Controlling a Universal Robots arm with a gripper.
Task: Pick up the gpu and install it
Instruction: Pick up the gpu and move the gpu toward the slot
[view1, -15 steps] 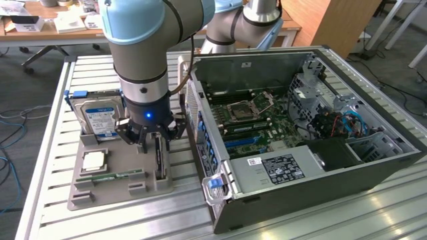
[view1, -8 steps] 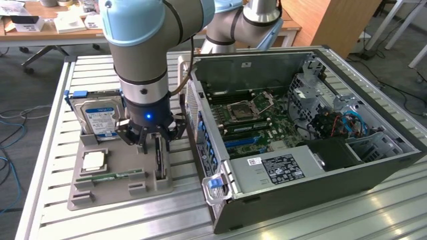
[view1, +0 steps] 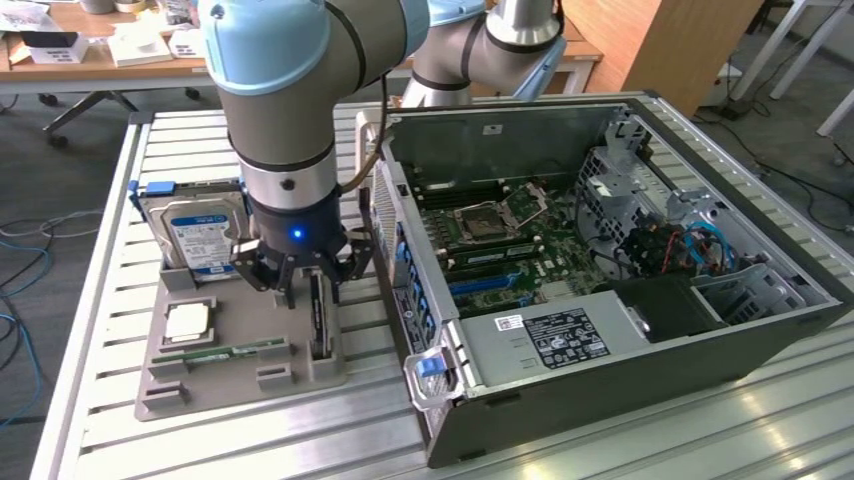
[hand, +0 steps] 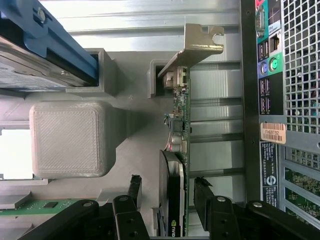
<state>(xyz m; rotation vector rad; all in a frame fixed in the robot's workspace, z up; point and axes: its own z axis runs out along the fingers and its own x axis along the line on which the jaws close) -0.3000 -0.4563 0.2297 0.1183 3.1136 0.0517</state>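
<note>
- Your gripper (view1: 304, 285) hangs low over the grey tray (view1: 200, 390). Its jaws are spread wide.
- The gripper holds nothing.
- The gpu (hand: 180, 117) stands on its thin edge in a slot of the tray, right under the gripper.
- One end of the card sits between the two black fingers (hand: 135, 186), one finger on each side.
- In the wrist view there is a clear gap between the card and one finger. The other finger is much closer to the card, and you cannot tell if it touches.
- The pale metal bracket (hand: 200, 42) is on the end of the card that is far from the gripper.
- A hard drive (view1: 200, 240) with a blue label stands up in the tray, just beside the gripper on the exterior view's left.
- A square chip (view1: 187, 322) lies flat on the tray, near the gripper on that same side.
- A thin green RAM stick (view1: 220, 352) lies flat just past the chip, with one end closer to the gripper.
- The computer case (view1: 747, 330) lies just beside the gripper on the exterior view's right. Its side is off, so you can see the green board inside.
- The tray and the case both rest on a ribbed metal table (view1: 174, 140).
- A small blue light (view1: 296, 236) glows on the arm just above the gripper.
</note>
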